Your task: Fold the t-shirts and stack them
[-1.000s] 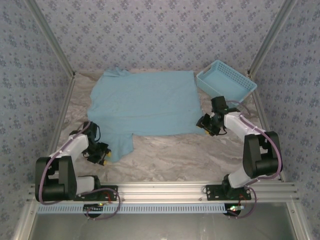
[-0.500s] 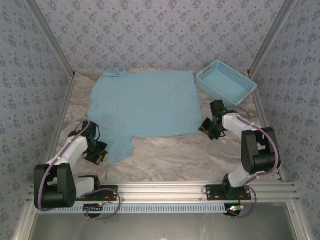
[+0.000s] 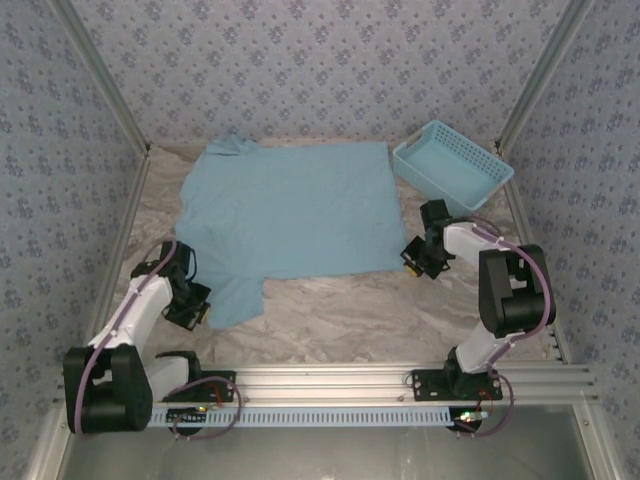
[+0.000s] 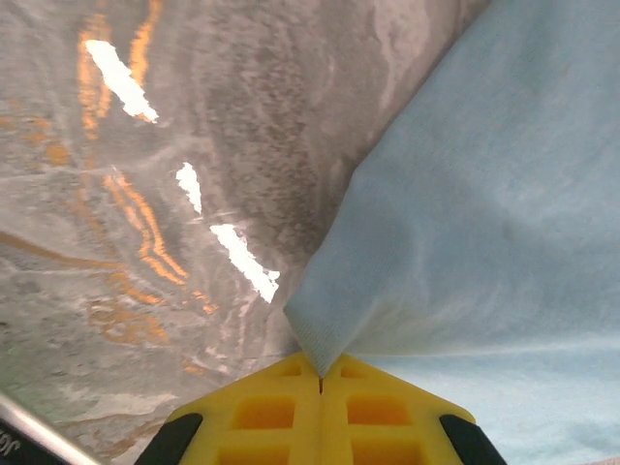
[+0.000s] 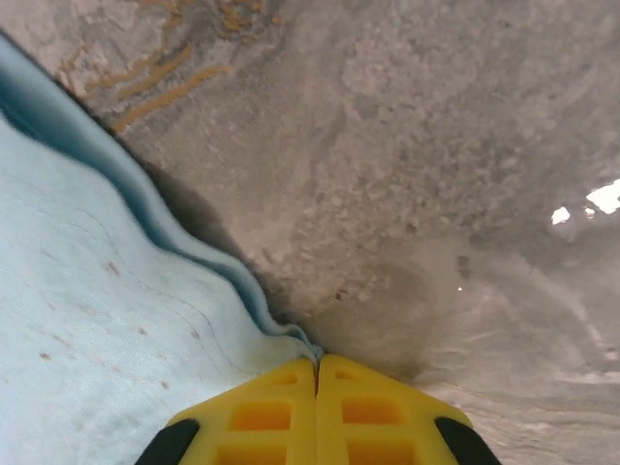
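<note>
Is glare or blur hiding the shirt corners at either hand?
Left wrist: white and orange glare streaks on the table, clear of the t-shirt corner pinched in the left hand, which is sharp. Right wrist: a dark shadow under the hem by the right hand, small glare far right. Top external: evenly lit, sharp.

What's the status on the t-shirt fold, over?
Left gripper shut on t-shirt near-left corner. Right gripper shut on near-right edge. T-shirt spread flat, not yet folded. Basket beside far-right corner, nothing on the cloth.
</note>
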{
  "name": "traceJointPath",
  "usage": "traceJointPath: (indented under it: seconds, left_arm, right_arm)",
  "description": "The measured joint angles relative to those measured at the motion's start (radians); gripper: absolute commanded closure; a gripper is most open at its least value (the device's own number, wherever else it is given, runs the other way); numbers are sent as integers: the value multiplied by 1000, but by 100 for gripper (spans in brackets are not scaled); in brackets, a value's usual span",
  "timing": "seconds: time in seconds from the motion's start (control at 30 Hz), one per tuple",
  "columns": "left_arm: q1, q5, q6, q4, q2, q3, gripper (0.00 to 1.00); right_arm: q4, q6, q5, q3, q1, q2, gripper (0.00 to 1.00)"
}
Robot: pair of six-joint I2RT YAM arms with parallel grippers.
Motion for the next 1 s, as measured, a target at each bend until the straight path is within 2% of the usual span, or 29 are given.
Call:
traceJointPath:
  seconds: [0.1, 0.23, 0.63, 0.77, 1.0]
  left_arm:
    - [0, -18, -43, -55, -78, 0, 100]
    - [0, -19, -112, -116, -199, -15, 100]
    - [-3, -18, -227, -304, -453, 27, 100]
    - [-3, -13, -219, -267, -427, 90, 100]
    - [-5, -6, -162, -119, -205, 229, 100]
  right_arm:
    - [40, -3, 15, -14, 21, -12, 100]
    - [43, 2, 36, -88, 52, -102, 100]
    - [-182, 62, 21, -204, 97, -429, 100]
    - [-209, 92, 11, -203, 107, -464, 100]
    - [-210, 110, 9, -110, 90, -378, 100]
